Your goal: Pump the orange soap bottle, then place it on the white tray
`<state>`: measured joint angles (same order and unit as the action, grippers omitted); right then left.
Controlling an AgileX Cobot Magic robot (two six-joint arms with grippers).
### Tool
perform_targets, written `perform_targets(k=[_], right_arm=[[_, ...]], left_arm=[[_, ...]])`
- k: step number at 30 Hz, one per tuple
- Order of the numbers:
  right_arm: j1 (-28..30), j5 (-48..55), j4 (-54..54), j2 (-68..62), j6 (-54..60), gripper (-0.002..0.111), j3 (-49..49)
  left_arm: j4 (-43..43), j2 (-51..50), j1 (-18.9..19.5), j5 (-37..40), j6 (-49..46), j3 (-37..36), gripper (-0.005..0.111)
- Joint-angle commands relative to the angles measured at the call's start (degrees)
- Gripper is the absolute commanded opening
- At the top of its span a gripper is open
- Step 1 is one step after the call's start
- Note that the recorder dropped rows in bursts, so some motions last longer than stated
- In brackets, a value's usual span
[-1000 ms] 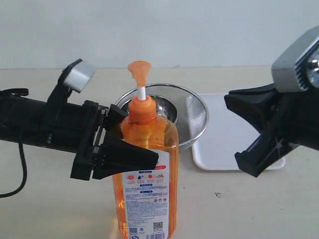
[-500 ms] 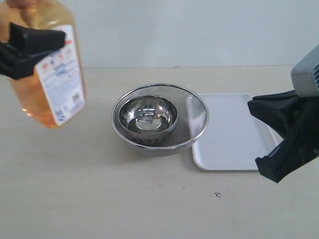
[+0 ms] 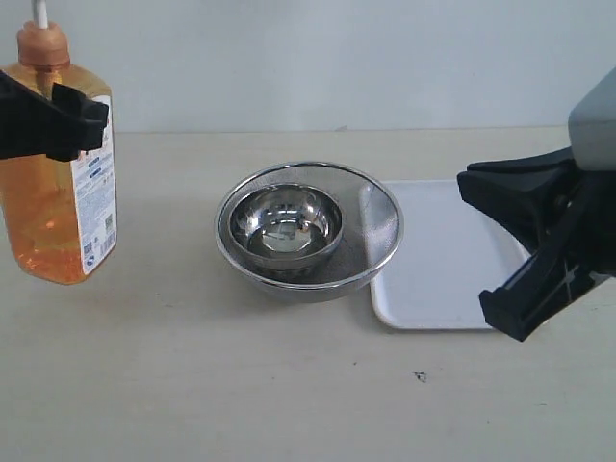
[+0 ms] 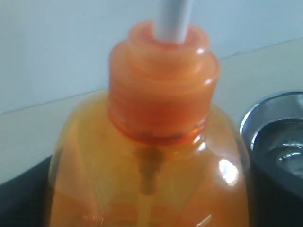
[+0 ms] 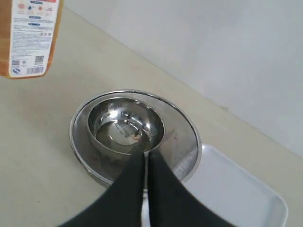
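The orange soap bottle [image 3: 53, 192] hangs upright above the table at the far left, its white stem [image 3: 39, 12] cut off by the frame's top and the pump head out of view. My left gripper [image 3: 53, 125] is shut on the bottle's shoulder, with black fingers across it. The left wrist view is filled by the bottle's neck [image 4: 161, 90]. The bottle's label end [image 5: 28, 38] shows in the right wrist view. The white tray [image 3: 443, 260] lies at the right. My right gripper [image 5: 144, 153] is shut and holds nothing, hovering by the tray [image 5: 236, 198].
A steel mesh bowl [image 3: 380, 231] with a smaller steel bowl [image 3: 289, 221] inside it stands mid-table, touching the tray's left edge. The bowls [image 5: 125, 123] lie just beyond the right fingertips. The right arm's black body [image 3: 549, 241] overhangs the tray's right end.
The bottle went from standing at the front centre to up at the far left, tilted, and now hangs upright and lower. The right gripper shifted right, then slightly back left.
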<state>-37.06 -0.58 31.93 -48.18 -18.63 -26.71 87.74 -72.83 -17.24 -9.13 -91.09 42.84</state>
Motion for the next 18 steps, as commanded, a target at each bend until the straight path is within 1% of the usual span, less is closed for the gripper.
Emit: perform_targets(k=[1,3,5,7,10,11,13,18], right_arm=[[2.5,-2.0,0.4,-1.5,-0.1,0.000,-0.9],[5.2,-2.6,-0.3,-2.7,-0.3,0.000,-2.1],[7.5,-3.8,-2.3,-4.2,-0.3,0.000,-3.1],[9.3,-4.6,-3.1,-6.0,-0.3,0.000,-4.5],[10.5,-6.3,-3.1,-8.8,-0.3,0.000,-7.0],[10.7,-6.6,-3.0,-9.8,0.1,0.000,-8.0],[10.8,-6.8,-2.9,-11.6,1.2,0.000,-10.2],[10.8,-6.9,-2.9,-16.8,3.0,0.000,-17.6]], left_arm=[[-20.1,-5.8,-2.1,-7.3,19.9,2.6,0.005],[-31.5,-8.3,-4.4,-13.4,30.1,2.6,0.005],[-41.0,-11.1,-7.3,-19.5,40.7,2.6,0.005],[-45.5,-13.6,-9.9,-24.0,47.7,2.6,0.005],[-45.8,-18.1,-12.2,-28.9,48.5,2.6,0.005],[-45.8,-19.1,-12.6,-29.0,48.5,2.6,0.005],[-45.8,-21.7,-12.8,-29.6,48.5,2.5,0.005],[-46.8,-24.3,-12.8,-31.2,51.1,2.5,0.005]])
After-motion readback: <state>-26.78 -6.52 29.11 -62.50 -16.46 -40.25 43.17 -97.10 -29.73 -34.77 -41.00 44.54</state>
